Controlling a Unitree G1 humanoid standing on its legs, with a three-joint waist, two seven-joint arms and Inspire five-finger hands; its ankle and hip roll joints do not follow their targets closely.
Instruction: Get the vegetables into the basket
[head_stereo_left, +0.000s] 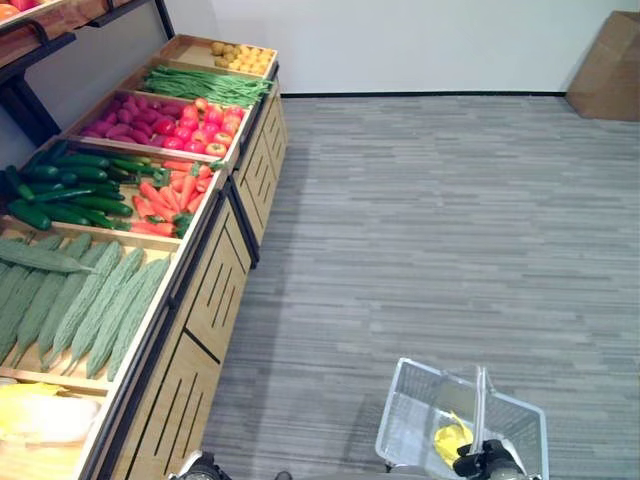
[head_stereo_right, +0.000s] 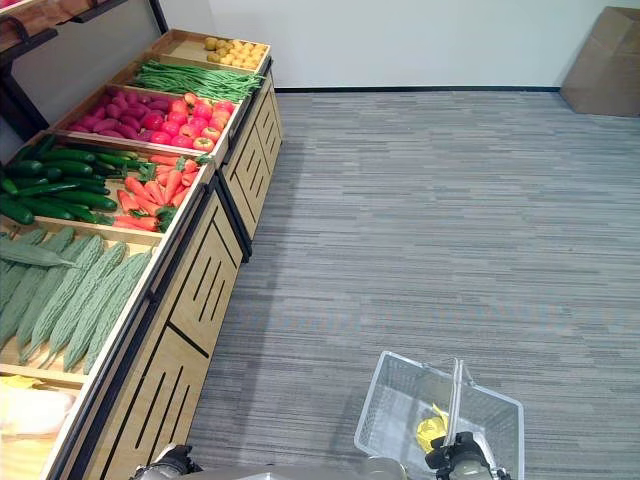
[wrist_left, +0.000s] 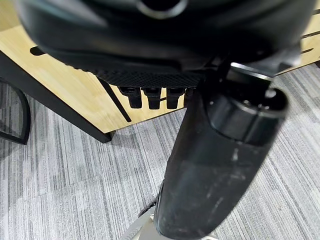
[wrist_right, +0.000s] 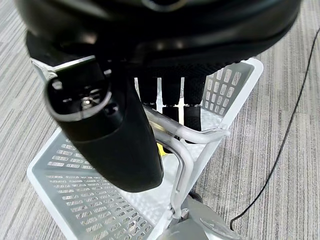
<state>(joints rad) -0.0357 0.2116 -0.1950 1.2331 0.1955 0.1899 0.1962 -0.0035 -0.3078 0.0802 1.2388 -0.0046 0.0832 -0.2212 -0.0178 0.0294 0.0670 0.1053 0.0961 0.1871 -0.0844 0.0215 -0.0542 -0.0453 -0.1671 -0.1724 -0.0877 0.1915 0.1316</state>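
right hand (wrist_right: 165, 95) curled round the basket (head_stereo_left: 410, 405) handle, left hand (wrist_left: 150, 97) hanging relaxed beside the stand (head_stereo_left: 215, 290): could tip the basket, spilling its yellow item (head_stereo_left: 450, 438).

We see a wooden display stand (head_stereo_right: 200, 290) along the left side, with its compartments in a row. From far to near they hold yellow fruits (head_stereo_right: 238, 49), green beans (head_stereo_right: 195, 80), red and pink produce (head_stereo_right: 165, 115), cucumbers (head_stereo_right: 55, 180) beside carrots (head_stereo_right: 160, 190), then bitter gourds (head_stereo_right: 70, 290). At the bottom edge our right hand (head_stereo_right: 452, 458) is on the handle of a white basket (head_stereo_right: 395, 400); a yellow item (head_stereo_right: 430, 432) lies inside it. A cardboard box (head_stereo_right: 603, 60) stands far right on the grey carpet (head_stereo_right: 450, 220).
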